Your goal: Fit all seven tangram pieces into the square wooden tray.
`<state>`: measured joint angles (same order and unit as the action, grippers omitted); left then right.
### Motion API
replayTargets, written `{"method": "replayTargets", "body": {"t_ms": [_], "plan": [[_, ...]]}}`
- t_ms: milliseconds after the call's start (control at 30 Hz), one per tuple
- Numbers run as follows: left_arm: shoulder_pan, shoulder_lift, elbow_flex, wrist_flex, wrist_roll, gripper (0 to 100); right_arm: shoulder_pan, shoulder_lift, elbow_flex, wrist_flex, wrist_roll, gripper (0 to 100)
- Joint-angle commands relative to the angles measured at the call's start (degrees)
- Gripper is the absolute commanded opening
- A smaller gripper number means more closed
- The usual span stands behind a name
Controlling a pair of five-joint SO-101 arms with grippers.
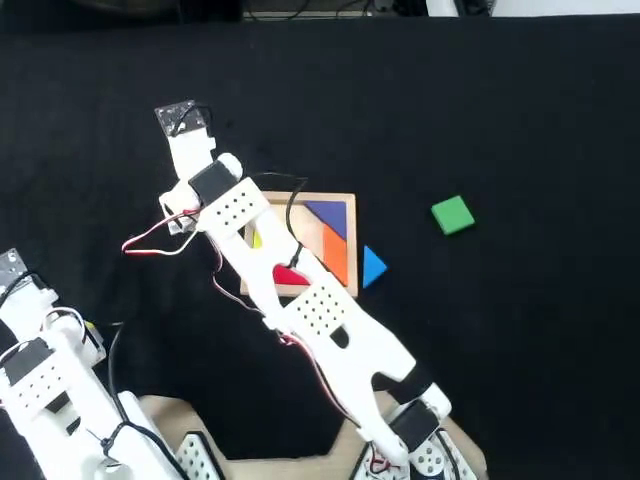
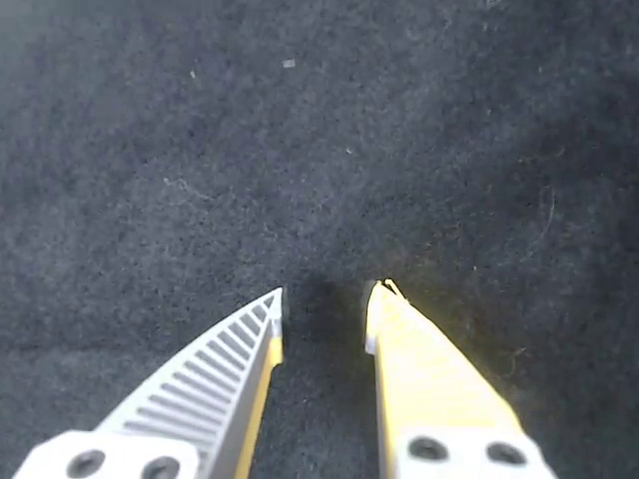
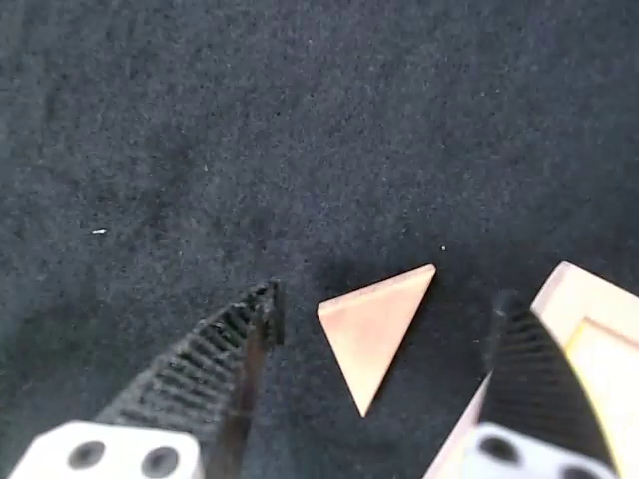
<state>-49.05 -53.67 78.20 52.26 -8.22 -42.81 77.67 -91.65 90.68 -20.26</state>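
On the black table, the wooden tray is seen near the middle, partly covered by the right arm. Inside it, a dark blue triangle, an orange piece, a red piece and a yellow piece are laid. A light blue triangle is placed just beside the tray's outer rim, and a green square lies well apart from it. The right gripper is held wide open, with a pale pink triangle seen between its fingers, flat on the cloth near a tray corner and not gripped. The left gripper is parted slightly over bare cloth, with nothing held.
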Motion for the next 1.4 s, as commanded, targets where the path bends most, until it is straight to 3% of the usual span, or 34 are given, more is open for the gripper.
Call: {"method": "replayTargets", "body": {"t_ms": [0, 600, 767, 1000, 1233, 1367], "plan": [[-0.4, -0.9, -0.4, -0.8, 0.5, 15, -1.3, -0.5, -1.7, -1.0, 0.7, 25.1], [-0.4, -0.9, -0.4, -0.8, 0.5, 15, -2.5, 2.2, -1.6, -0.5, 0.5, 25.7], [-0.4, -0.9, -0.4, -0.8, 0.5, 15, -2.5, 2.2, -1.5, -0.4, 0.7, 15.0], [-0.4, -0.9, -0.4, -0.8, 0.5, 15, -2.6, 2.2, -1.3, -0.4, 0.7, 13.8], [-0.4, -0.9, -0.4, -0.8, 0.5, 15, -2.8, 2.2, -1.5, 4.9, 0.7, 15.6], [-0.4, -0.9, -0.4, -0.8, 0.5, 15, -2.8, 2.2, -1.6, 6.2, 0.5, 27.6]]}}
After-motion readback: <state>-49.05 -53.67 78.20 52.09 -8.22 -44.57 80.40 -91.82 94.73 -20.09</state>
